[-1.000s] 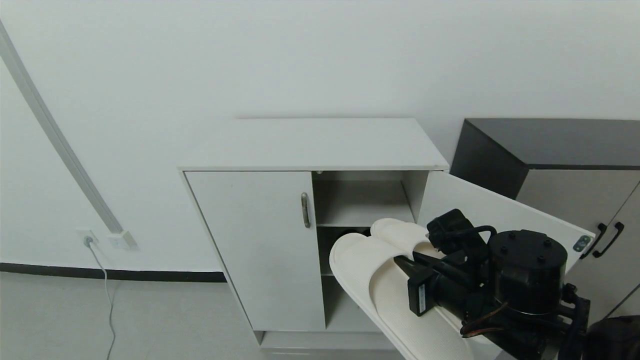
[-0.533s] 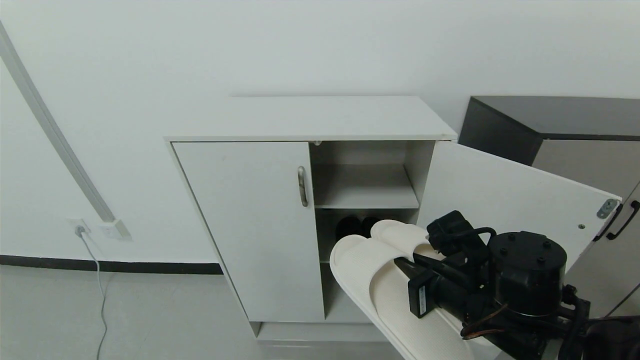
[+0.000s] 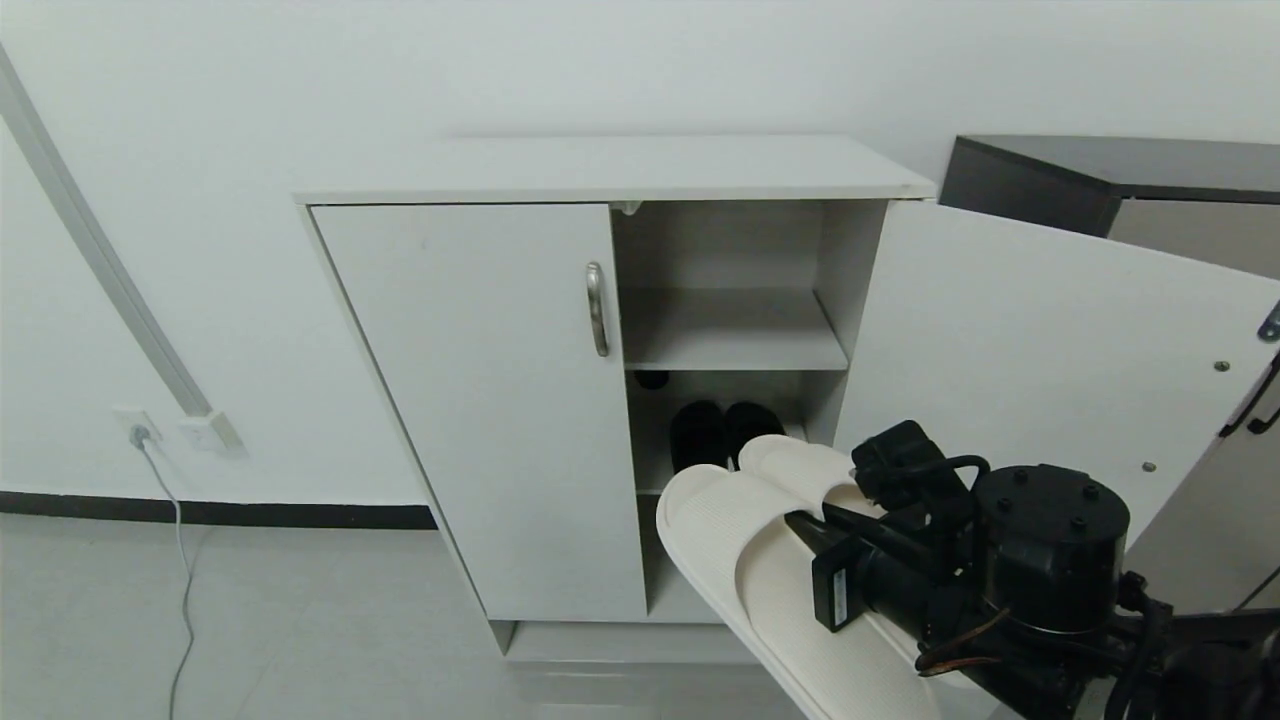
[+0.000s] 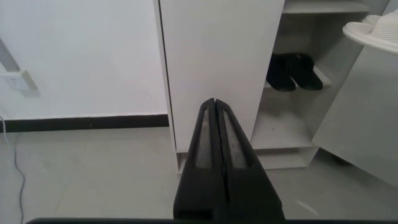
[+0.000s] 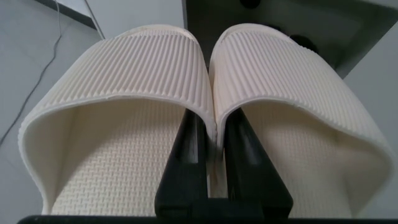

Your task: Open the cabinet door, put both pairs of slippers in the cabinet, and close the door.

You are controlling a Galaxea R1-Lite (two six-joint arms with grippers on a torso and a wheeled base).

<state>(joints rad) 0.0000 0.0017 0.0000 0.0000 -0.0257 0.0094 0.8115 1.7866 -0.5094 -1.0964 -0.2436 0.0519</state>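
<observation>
Right end effector (image 5: 213, 146) is clenched on the white slippers (image 3: 735, 530); its fingers (image 5: 186, 162) sit one under each strap and squeeze the two adjoining side walls together, so a single grasp carries the pair side by side; the toes point forward at the cabinet (image 3: 480, 400), which suits sliding them in sole-down.

The door (image 3: 1030, 350) stands swung wide to the right, leaving the opening free; the left door (image 3: 470, 330), with its handle (image 3: 596, 309), is shut. Black slippers (image 3: 725, 430) lie side by side on the middle shelf (image 3: 650, 470), so one pair looks already stored; the same shelf seems the likely place for the white pair.

The right arm is stretched forward and held low before the opening, the white slippers short of it and about level with the middle shelf's front edge. Left end effector (image 4: 214, 121) has its fingers pressed together on nothing; it hangs to the left, aimed toward the foot of the left door above the floor (image 4: 93, 168), apparently kept out of the way.
</observation>
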